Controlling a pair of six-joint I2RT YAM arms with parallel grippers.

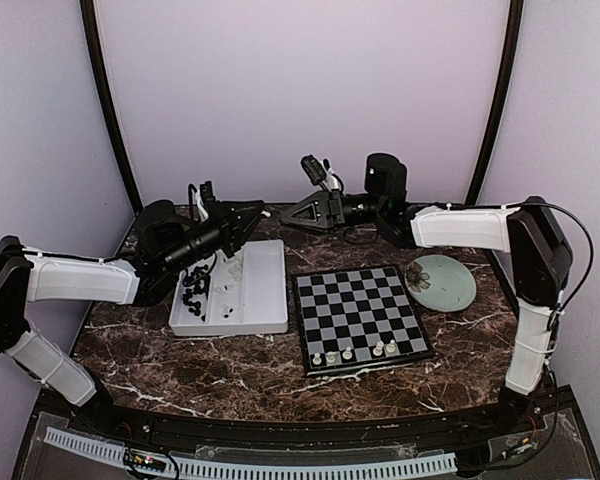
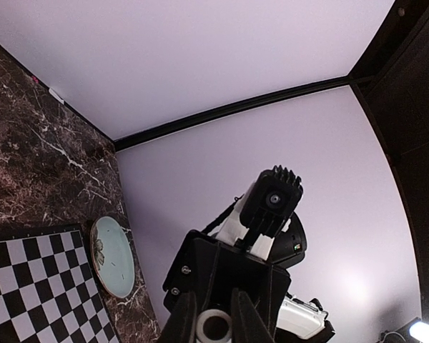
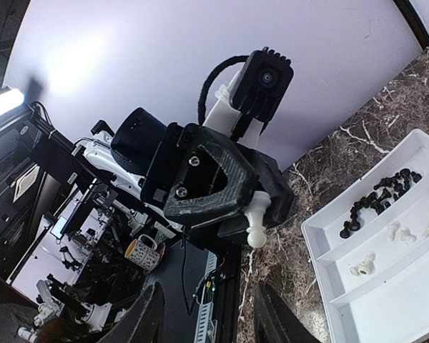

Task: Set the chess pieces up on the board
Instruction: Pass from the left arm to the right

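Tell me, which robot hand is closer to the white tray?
Left. The left gripper, holding a white chess piece, hovers by the far right corner of the tray. The right gripper hovers further right, behind the far left corner of the chessboard.

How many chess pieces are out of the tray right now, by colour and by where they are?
White pieces standing on the board: 5
White piece held in the left gripper: 1
Black pieces out of the tray: 0
Total out of the tray: 6
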